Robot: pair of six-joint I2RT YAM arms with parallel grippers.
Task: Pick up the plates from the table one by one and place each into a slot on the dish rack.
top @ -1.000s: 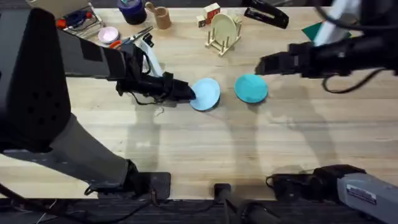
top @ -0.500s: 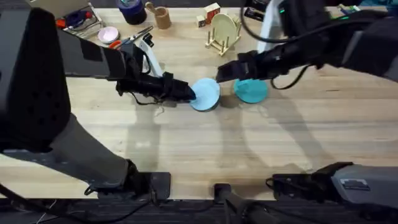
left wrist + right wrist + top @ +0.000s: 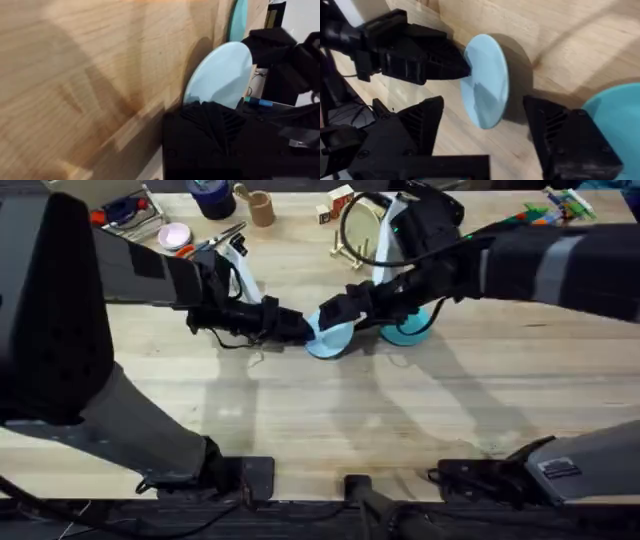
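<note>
In dish rack [image 3: 352,246]: cream plate [image 3: 362,224] (upright).

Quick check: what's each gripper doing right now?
Left gripper: shut on the light blue plate, tipping it up on edge.
Right gripper: open, fingers straddling that plate.

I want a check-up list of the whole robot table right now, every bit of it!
Surface: light wood plank table.
Job's things: pale blue round plate tipped on edge; teal round plate flat; wooden peg dish rack holds a cream plate.
Clutter: pink dish, wooden cup, coloured blocks.
Grippers: left gripper shut on the pale blue plate's rim; right gripper open, straddling that plate.
Cables: black wire under the left arm.
Surroundings: dark area past the table's edges, with a white surface beyond.
</note>
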